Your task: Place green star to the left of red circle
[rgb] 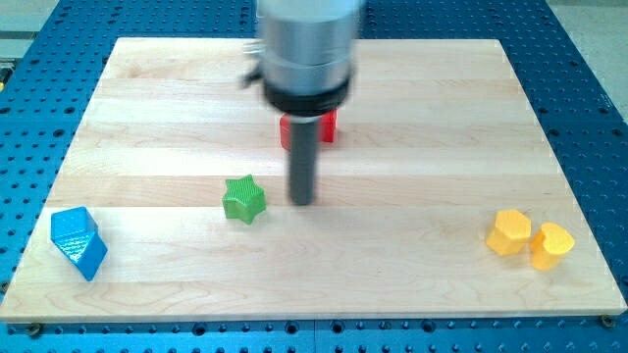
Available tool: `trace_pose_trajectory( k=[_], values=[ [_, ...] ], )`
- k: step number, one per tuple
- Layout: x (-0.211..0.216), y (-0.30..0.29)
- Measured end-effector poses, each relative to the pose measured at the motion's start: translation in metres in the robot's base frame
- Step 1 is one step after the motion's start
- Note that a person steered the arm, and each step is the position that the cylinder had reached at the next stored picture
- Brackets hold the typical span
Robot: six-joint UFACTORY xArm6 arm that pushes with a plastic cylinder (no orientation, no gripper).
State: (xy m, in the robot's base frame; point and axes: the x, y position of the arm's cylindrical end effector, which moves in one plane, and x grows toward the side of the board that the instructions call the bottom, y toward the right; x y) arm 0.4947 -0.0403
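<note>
A green star [243,199] lies on the wooden board [147,118], left of centre. A red block [328,126], its shape mostly hidden behind the arm's body, sits above and to the right of the star. My tip [302,201] rests on the board just right of the green star, with a small gap between them, and below the red block.
A blue block [78,241] lies near the board's bottom left corner. Two yellow blocks [510,232] [550,244] sit side by side near the bottom right. The board lies on a blue perforated table [589,98].
</note>
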Motion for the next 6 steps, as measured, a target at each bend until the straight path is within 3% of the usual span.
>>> trace_pose_trajectory(
  k=[2, 3, 4, 5, 6],
  values=[
    [0.069, -0.055],
    [0.041, -0.085],
    [-0.031, -0.087],
    [-0.058, -0.085],
    [-0.012, -0.095]
  ],
)
